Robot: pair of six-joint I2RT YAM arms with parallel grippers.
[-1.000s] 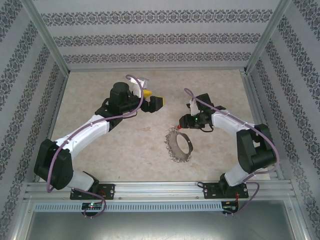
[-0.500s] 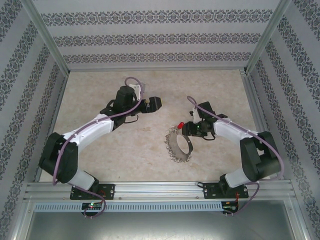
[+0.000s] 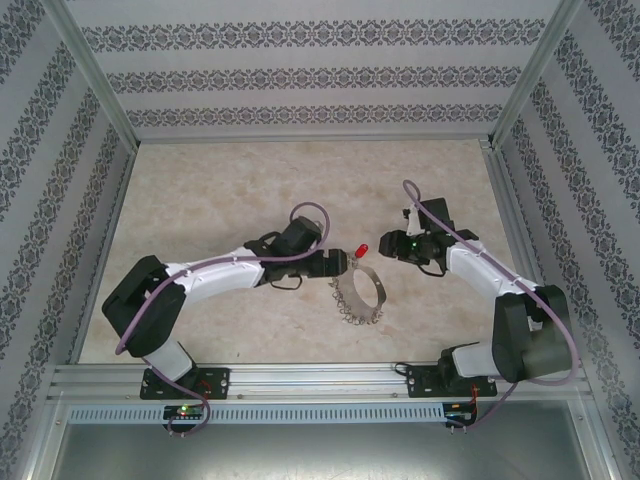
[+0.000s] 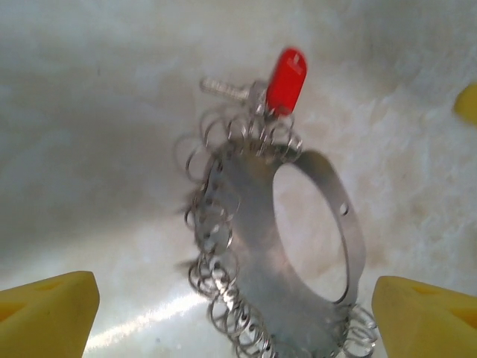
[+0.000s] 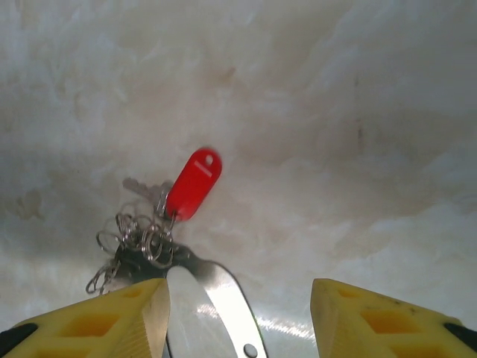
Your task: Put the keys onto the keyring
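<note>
Left tool [image 3: 337,263], from the top camera, sits low over the pale marbled surface [image 3: 200,200], jaws parted and empty, just left of the keyring [image 3: 362,296], a large silvery metal loop fringed with small wire rings. Just beyond the loop's far right side is the right tool [image 3: 388,247], likewise spread and empty. Between the two tools, at the loop's far edge, lies the small key [image 3: 360,249] with a bright red rounded head and short grey blade.

From the left wrist, the yellow fingers [image 4: 46,313] stand wide apart at the bottom corners. The keyring [image 4: 253,246] reaches in between them, while the key [image 4: 286,80] lies at its far end against the small rings, well ahead of the left tool [image 4: 235,317]. Whether it is threaded on, I cannot tell.

From the right wrist, the right tool [image 5: 238,321] is released. The key [image 5: 193,183] lies ahead, left of centre, and the keyring [image 5: 216,298] enters beside the left finger.

The likeliest trouble, I judge, is a finger catching the loose loop and dragging the key away with it. The key is tiny and flat on the surface, so a pinch could skid off it. With both tools this near, they could also knock together.
</note>
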